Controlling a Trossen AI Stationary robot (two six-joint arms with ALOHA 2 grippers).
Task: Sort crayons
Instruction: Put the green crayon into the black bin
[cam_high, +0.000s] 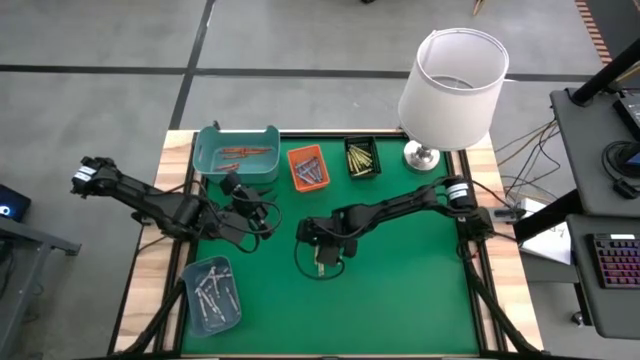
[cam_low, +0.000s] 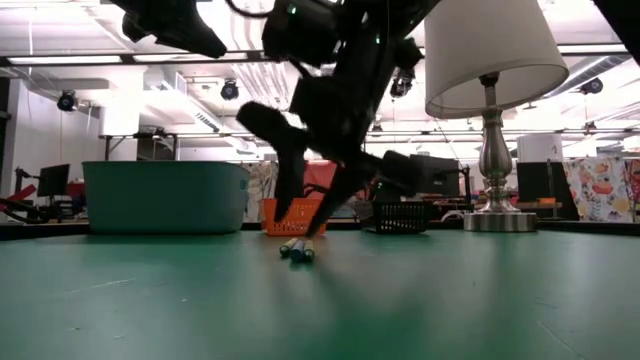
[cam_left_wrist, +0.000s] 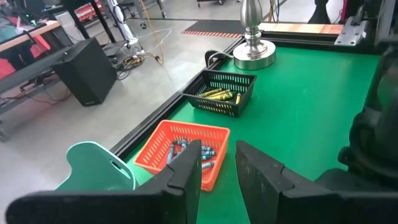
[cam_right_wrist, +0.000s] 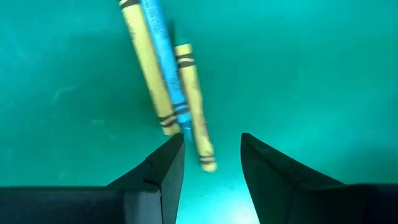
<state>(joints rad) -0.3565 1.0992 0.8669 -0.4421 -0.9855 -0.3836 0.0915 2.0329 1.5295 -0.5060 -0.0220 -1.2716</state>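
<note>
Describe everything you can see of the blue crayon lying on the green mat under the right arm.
The blue crayon is a thin stick in a blue paper wrapper with dark bands near one end. It lies flat on the green mat, pressed between two yellow crayons that touch its sides, all three nearly parallel. The right hand hangs just above with its fingers open, one end of the crayon reaching toward the gap between them. Nothing grips it. In the low view the bundle shows end-on.

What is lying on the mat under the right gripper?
Under the open right gripper lie three crayons side by side: two yellow and one blue. The blue one's near end is in view.
</note>
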